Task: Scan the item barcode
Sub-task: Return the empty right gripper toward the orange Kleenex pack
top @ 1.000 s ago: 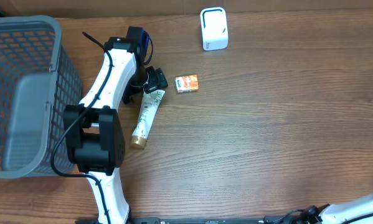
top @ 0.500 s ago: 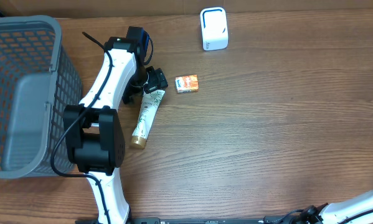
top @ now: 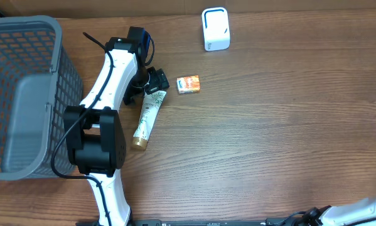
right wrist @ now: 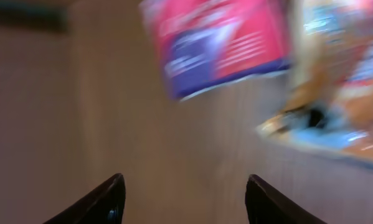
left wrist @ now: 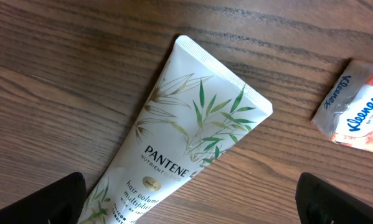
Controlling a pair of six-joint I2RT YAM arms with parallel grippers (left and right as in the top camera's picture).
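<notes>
Overhead and wrist views, we record: left gripper (left wrist: 192, 202) spread wide and empty over Pantene tube (left wrist: 192, 118); right gripper (right wrist: 186, 199) parted, holding nothing, surroundings blurred.

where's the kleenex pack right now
In the overhead view the kleenex pack lies above centre, just right of the flat end of the Pantene tube, below the white scanner in frame.

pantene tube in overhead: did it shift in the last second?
No. The white Pantene tube with green leaf print lies at the same angle, and its crimped end is the same gap from the orange tissue pack as before.
</notes>
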